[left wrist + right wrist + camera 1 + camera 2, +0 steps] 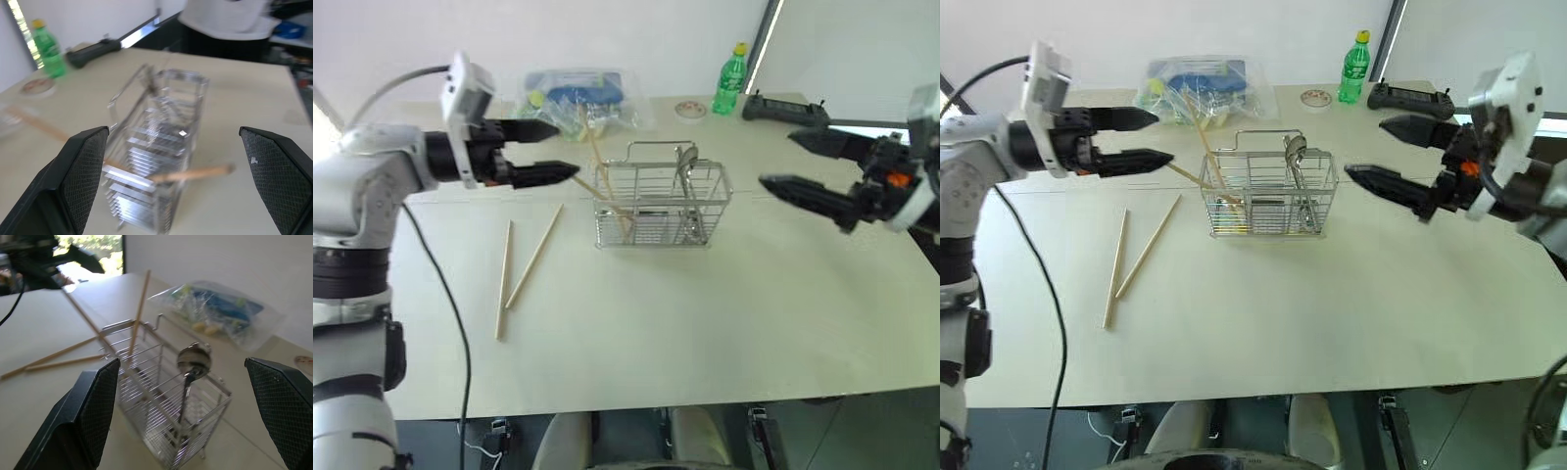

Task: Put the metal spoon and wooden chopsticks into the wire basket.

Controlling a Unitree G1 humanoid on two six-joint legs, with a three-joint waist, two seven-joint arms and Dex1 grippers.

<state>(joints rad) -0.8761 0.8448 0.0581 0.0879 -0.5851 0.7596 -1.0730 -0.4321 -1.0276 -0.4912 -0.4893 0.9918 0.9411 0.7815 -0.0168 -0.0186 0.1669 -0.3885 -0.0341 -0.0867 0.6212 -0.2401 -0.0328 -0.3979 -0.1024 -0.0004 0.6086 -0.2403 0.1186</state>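
Wire basket (1268, 196): mid-table; metal spoon (1295, 157) stood inside, two wooden chopsticks (1205, 147) leant in. Two chopsticks (1131, 257) left flat on the table beside it. Left gripper (1141, 137), right gripper (1400, 157): spread wide, nothing held. Next judged: a pinch on one loose stick is required.

The wire basket (156, 161) is smeared with blur close up, so its compartments don't read. The spoon's (191, 363) handle end gets lost in the wires. Right arm's cut off at the edge.
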